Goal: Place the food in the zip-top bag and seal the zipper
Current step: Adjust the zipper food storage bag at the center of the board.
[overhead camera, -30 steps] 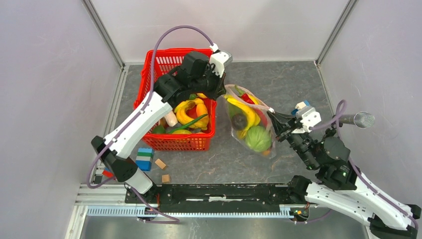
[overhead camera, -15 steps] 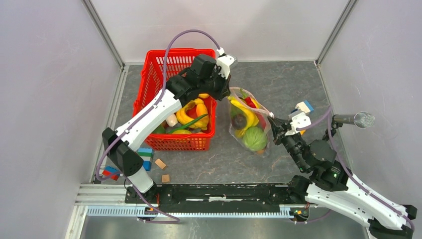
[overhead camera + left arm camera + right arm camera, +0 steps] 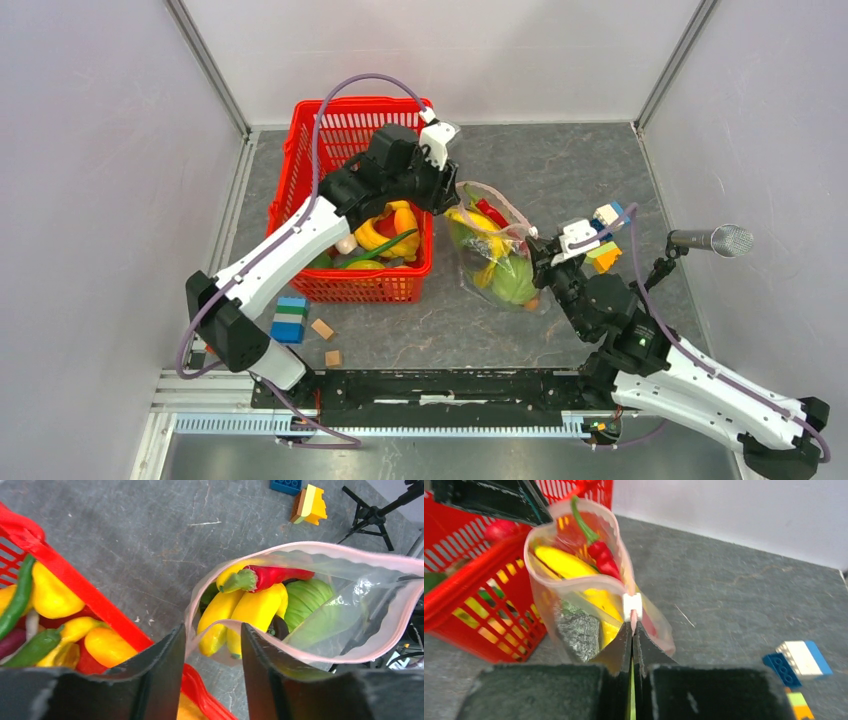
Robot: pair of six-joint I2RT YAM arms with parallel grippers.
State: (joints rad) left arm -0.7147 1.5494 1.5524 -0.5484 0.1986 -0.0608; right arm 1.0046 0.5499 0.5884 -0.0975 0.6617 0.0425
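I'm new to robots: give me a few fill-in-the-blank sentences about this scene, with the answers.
The zip-top bag has a mouth that stands ___.
Inside it, a red chili lies on yellow ___.
The right gripper is ___ on the bag's rim.
More food sits in a ___ basket.
Answers: open; bananas; shut; red.

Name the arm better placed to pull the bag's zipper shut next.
Right, probably. The right pincer is shut on the rim of the zip-top bag, right by the white slider. The left pincer stands open astride the far end of the mouth, better suited to anchoring it.
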